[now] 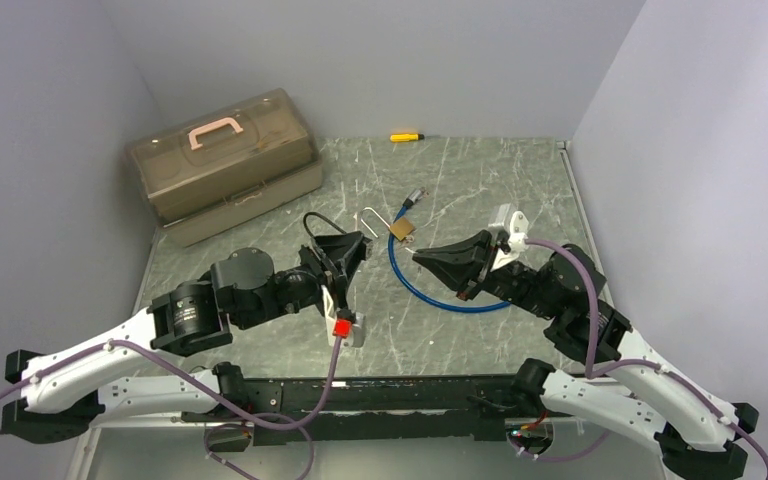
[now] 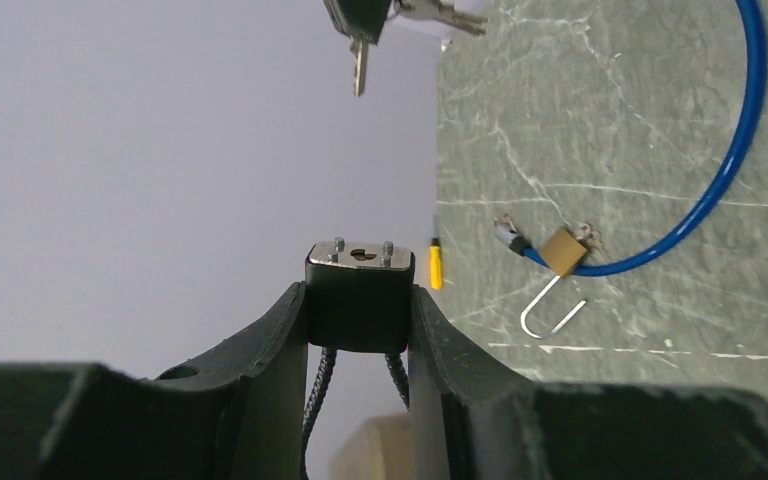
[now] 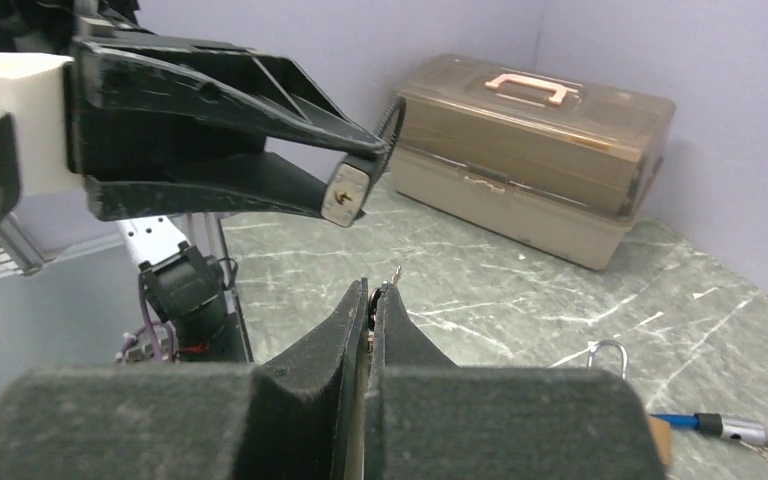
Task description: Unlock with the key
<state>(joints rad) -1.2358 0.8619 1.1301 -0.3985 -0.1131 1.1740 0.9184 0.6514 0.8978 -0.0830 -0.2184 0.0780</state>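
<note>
A black padlock (image 2: 360, 300) with a braided cable shackle is held off the table, my left gripper (image 2: 360, 305) shut on its sides. Its silver keyhole face (image 2: 360, 256) points away from the wrist, toward the right arm. From above, the left gripper (image 1: 358, 245) and right gripper (image 1: 418, 257) face each other a short gap apart. My right gripper (image 3: 373, 295) is shut on the key (image 3: 396, 275), whose thin tip sticks out past the fingertips. In the right wrist view the padlock (image 3: 346, 195) sits above and left of the key tip, not touching. The key (image 2: 359, 68) hangs high in the left wrist view.
A small brass padlock (image 1: 402, 229) with open shackle lies on a blue cable loop (image 1: 440, 300) between the arms. A brown toolbox (image 1: 225, 160) with pink handle stands at the back left. A yellow screwdriver (image 1: 405, 136) lies by the back wall.
</note>
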